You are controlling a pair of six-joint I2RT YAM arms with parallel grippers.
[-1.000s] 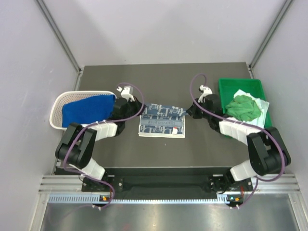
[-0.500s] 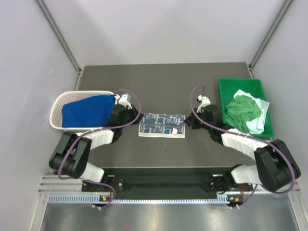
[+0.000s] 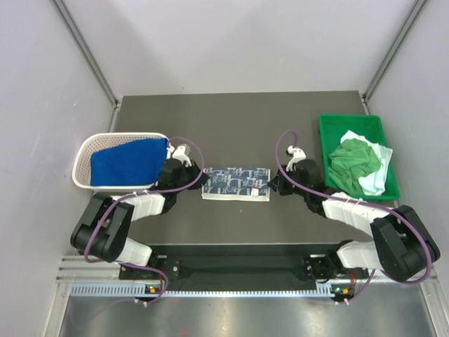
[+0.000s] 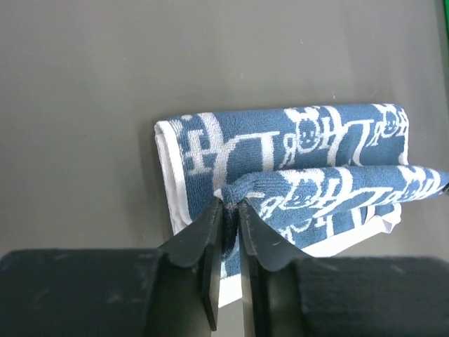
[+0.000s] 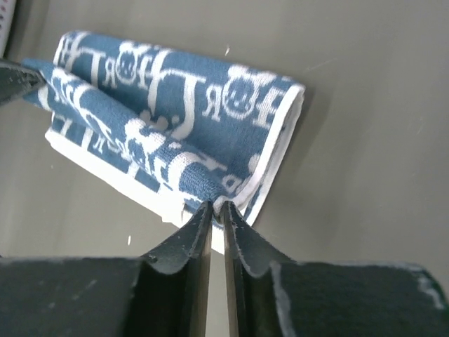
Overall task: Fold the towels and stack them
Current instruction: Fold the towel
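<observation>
A blue towel with white print (image 3: 236,183) lies folded into a narrow strip on the dark table (image 3: 231,126). My left gripper (image 3: 200,179) is at its left end and my right gripper (image 3: 272,184) at its right end. In the left wrist view the left gripper (image 4: 230,203) pinches a bunched blue edge of the towel (image 4: 316,140) between nearly closed fingers. In the right wrist view the right gripper (image 5: 217,206) pinches the white-hemmed corner of the towel (image 5: 182,98) the same way. A royal blue towel (image 3: 123,163) lies in the basket. A green towel (image 3: 354,156) lies over a white one (image 3: 377,180) in the tray.
The white mesh basket (image 3: 85,147) stands at the left edge of the table. The green plastic tray (image 3: 330,128) stands at the right edge. Grey walls close in the table on three sides.
Both grippers came toward the near side and down, carrying the towel's far edge over onto its near half. The towel went from a wider rectangle to a narrow strip.
</observation>
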